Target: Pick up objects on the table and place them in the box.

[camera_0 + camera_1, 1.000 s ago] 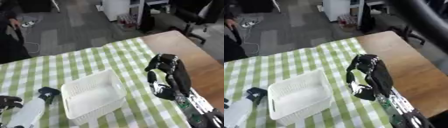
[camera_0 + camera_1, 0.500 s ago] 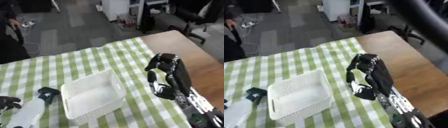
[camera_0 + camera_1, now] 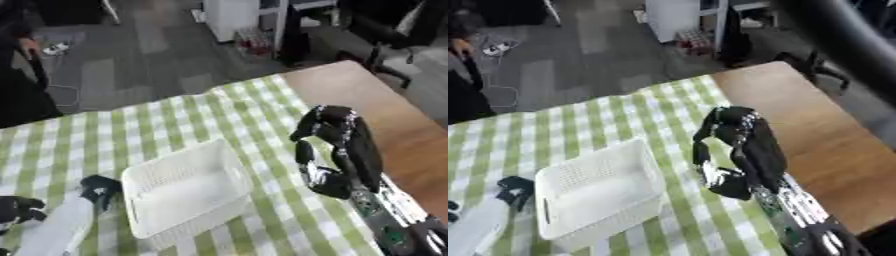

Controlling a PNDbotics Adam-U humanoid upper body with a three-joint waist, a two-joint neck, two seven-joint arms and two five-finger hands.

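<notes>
A white slatted box (image 3: pixel 184 192) stands on the green-and-white checked cloth (image 3: pixel 175 125), and nothing shows inside it. Lying left of the box is a white bottle (image 3: pixel 54 229) with a black top (image 3: pixel 100 188) that points at the box's corner. My left hand (image 3: pixel 16 210) shows only as dark fingers at the lower left edge, right beside the bottle; it is open and does not grip the bottle. Just right of the box, my right hand (image 3: pixel 339 150) hovers above the cloth with fingers bent loosely downward and nothing between them and the thumb.
Bare brown tabletop (image 3: pixel 398 120) runs along the right, past the cloth's edge. The table's far edge drops to a grey floor with a white cabinet (image 3: pixel 236 15) and dark office chairs (image 3: pixel 394 25) beyond.
</notes>
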